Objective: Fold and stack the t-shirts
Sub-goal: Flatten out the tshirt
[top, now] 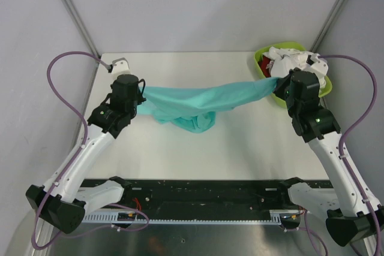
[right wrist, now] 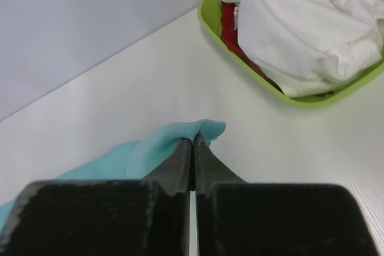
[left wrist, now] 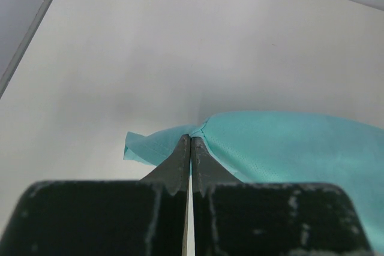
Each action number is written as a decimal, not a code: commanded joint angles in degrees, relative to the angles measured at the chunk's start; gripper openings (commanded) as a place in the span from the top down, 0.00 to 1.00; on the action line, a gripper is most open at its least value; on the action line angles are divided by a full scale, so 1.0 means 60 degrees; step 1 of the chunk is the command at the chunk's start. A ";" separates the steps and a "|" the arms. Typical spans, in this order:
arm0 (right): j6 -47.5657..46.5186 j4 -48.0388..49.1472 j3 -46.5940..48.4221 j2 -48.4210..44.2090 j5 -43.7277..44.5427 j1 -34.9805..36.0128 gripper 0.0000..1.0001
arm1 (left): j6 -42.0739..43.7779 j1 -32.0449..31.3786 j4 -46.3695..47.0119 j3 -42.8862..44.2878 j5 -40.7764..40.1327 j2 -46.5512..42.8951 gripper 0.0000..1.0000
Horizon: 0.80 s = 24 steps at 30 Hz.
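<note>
teal shirt [top: 198,98] strung between the claws: left claw [left wrist: 191,139] pinched closed on one edge, right claw [right wrist: 193,141] likewise on the other. Middle sags, probably touching tabletop [top: 198,154]. Just beyond right claw, basin [right wrist: 312,101] holds white shirts [right wrist: 300,22], red shirt [right wrist: 231,26].

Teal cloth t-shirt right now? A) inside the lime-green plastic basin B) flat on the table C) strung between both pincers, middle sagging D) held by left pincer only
C: left pincer and right pincer each clamp one end of the teal cloth t-shirt, its middle drooping.
</note>
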 commanded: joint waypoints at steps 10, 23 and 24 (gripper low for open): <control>-0.0784 0.2094 0.2023 0.4563 -0.0437 -0.0069 1.00 | 0.0464 0.0090 -0.0026 0.0566 0.3796 -0.0592 1.00; -0.1063 -0.1115 0.7383 1.0060 -0.1227 0.0227 0.34 | -0.0906 0.0717 -0.0264 0.1036 0.3658 0.2879 1.00; -0.1017 -0.1042 0.7142 0.9781 -0.1306 0.0338 0.33 | -0.1021 0.0724 -0.0263 0.1095 0.3637 0.3084 1.00</control>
